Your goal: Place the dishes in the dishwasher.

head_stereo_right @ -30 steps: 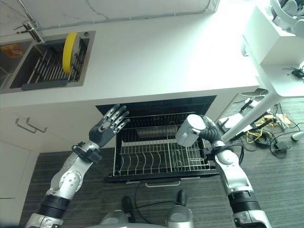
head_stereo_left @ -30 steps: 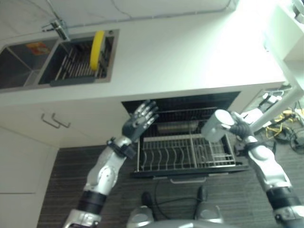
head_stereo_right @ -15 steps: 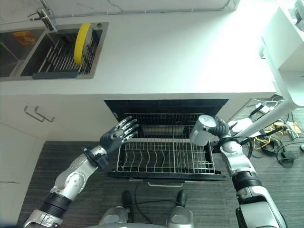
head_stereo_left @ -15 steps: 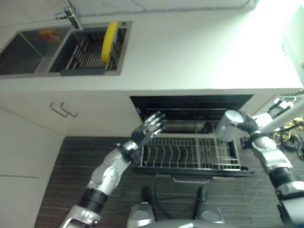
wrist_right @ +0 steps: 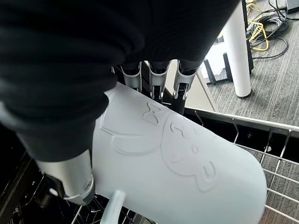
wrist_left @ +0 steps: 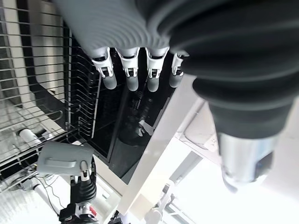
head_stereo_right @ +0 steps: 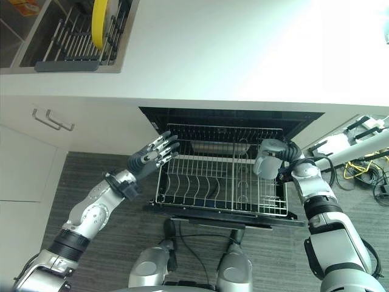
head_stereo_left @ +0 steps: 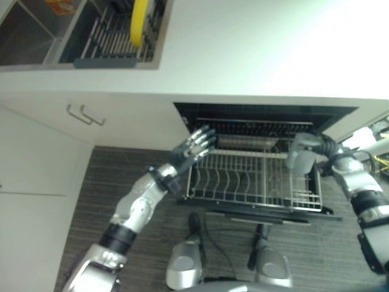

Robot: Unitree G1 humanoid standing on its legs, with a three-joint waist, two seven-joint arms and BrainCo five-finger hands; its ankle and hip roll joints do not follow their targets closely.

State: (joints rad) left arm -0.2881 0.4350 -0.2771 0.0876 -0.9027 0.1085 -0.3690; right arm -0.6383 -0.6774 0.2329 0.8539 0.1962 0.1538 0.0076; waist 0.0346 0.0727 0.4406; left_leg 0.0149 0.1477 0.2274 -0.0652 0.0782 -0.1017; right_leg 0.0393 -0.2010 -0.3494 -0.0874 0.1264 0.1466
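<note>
— Where was the light strongest?
— On the counter, which washed out to white glare toward its right end.
— And the dark spots?
— The dishwasher cavity under the counter's front edge lay in deep shade. The sink at the left end was dim. The cup was lit softly and evenly.

Ahead of me runs a white countertop, with a sink sunk into it at my far left. Below the sink I see a white cabinet door with a metal handle. Dark striped flooring lies underneath, and cables tangle on it at my right.
</note>
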